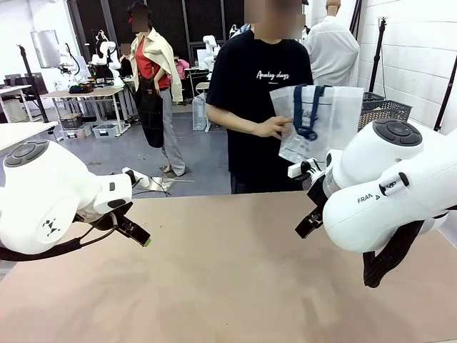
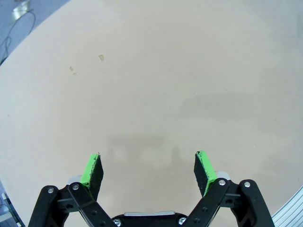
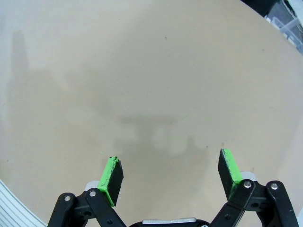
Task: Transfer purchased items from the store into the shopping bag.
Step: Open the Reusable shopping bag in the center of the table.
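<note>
The left gripper [image 2: 149, 166] hangs over the table [image 1: 228, 286], its fingers spread wide with nothing between them. Well beyond both sets of fingertips, at the far side, a person's hand [image 1: 275, 127] holds up the shopping bag [image 1: 321, 118], and a basket [image 1: 389, 111] shows past the bag's right edge. The right gripper [image 3: 170, 171] also stands wide apart, gripping nothing.

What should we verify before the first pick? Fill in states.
1. Left gripper open, nothing between its fingers: ok.
2. Right gripper open, nothing held: ok.
3. Shopping bag set down on the table: not ok; the person's hand holds it up at the far side.
4. Basket on the table: not ok; it sits farther back, behind the bag.
5. Items in the basket: cannot tell.
</note>
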### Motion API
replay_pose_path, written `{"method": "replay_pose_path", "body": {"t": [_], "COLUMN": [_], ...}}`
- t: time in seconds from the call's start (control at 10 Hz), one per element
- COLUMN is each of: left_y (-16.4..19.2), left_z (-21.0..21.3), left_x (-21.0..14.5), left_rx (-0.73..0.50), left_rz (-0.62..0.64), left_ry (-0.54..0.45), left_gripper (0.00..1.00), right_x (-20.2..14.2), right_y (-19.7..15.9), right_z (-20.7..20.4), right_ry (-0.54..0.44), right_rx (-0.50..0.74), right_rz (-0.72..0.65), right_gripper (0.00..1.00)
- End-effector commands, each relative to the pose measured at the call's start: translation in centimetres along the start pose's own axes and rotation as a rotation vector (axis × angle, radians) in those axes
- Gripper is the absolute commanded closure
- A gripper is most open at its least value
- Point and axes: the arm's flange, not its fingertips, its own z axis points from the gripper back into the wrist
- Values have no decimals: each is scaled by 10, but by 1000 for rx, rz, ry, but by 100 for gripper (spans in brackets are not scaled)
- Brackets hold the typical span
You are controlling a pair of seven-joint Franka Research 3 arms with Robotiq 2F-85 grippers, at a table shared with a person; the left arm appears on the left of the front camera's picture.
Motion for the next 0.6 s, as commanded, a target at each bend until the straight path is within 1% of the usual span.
{"method": "replay_pose_path", "body": {"t": [0.0, 0.5], "left_y": [1, 1], "left_z": [0, 0], "left_x": [0, 0], "left_rx": [0, 0], "left_rz": [3, 3], "left_ry": [0, 0], "left_gripper": [0, 0], "right_x": [0, 0], "right_y": [0, 0], "right_z": [0, 0], "right_ry": [0, 0], "right_rx": [0, 0], "right_rz": [0, 0], "right_gripper": [0, 0]}}
